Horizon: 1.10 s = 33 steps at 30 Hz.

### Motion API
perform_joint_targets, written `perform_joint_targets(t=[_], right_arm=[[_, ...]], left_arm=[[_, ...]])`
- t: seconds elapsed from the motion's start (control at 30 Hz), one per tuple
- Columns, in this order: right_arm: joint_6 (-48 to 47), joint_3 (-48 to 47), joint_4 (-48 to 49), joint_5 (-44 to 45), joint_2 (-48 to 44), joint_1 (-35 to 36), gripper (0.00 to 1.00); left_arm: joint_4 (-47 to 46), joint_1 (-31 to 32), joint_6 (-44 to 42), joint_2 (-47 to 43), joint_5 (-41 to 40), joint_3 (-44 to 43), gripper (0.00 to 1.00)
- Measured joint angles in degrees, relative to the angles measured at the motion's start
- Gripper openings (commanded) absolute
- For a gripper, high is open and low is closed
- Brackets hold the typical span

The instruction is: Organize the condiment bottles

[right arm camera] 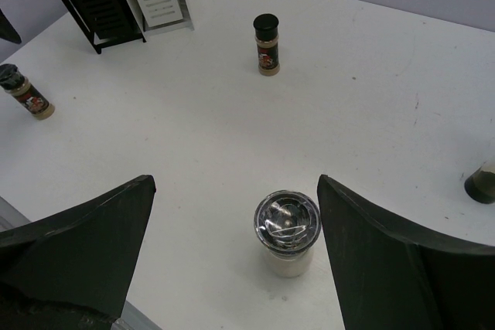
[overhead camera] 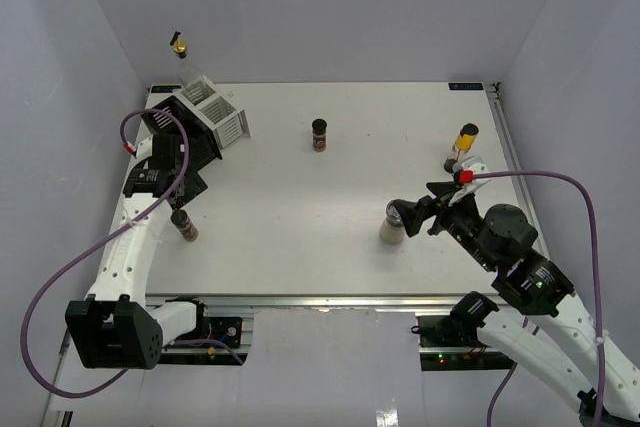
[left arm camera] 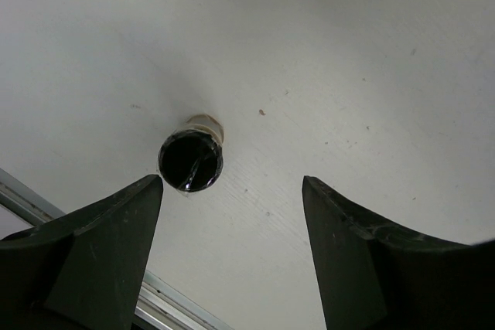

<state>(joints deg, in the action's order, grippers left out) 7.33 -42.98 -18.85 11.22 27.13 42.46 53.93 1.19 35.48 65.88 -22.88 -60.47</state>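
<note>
Both pairs of jaws stand wide and empty: the left gripper [left arm camera: 232, 187] hangs over the dark-capped jar [left arm camera: 191, 161] at the table's [overhead camera: 300, 237] front left, which seems to sit close by one finger [left arm camera: 116, 229], so closing could knock it over, while the right gripper [right arm camera: 236, 187] frames the metal-topped shaker [right arm camera: 287, 231].

White table [overhead camera: 300, 247], flat, matte, w/ a few faint scuffs & specks. Plain pale lavender-grey walls [overhead camera: 330, 7] on 3 sides: back, L, R. Alu rail [overhead camera: 300, 300] runs along near table edge. Pale floor [overhead camera: 340, 392] below front, slight sheen. Light even, diffuse; shadows soft.
</note>
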Motion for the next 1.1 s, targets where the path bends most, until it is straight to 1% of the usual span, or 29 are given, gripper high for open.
perform_joint_targets(t=[0.03,0.4,0.63,0.87,0.97,1.1], right_arm=[[0.00,0.23,-0.01,0.00,-0.33,0.00,0.92],[0.01,0.83,-0.54,-0.02,-0.80,0.00,0.92],[0.00,0.83,-0.55,-0.02,-0.78,0.04,0.92],[0.00,0.83,-0.59,-0.02,-0.78,0.07,0.92],[0.00,0.83,-0.63,0.02,-0.80,0.07,0.92],[0.00,0.83,-0.65,0.22,-0.80,0.25,0.92]], left_arm=[[0.31,-0.01,0.56,0.00,0.05,0.59,0.79],[3.52,-0.68,7.04,1.19,-1.41,3.43,0.78],[3.77,-1.03,8.73,3.12,-1.41,5.48,0.79],[2.50,-4.07,9.21,5.63,-1.79,6.20,0.78],[0.92,-4.85,8.81,7.20,-1.73,6.64,0.76],[-0.88,-5.16,8.29,8.68,-1.66,6.81,0.69]])
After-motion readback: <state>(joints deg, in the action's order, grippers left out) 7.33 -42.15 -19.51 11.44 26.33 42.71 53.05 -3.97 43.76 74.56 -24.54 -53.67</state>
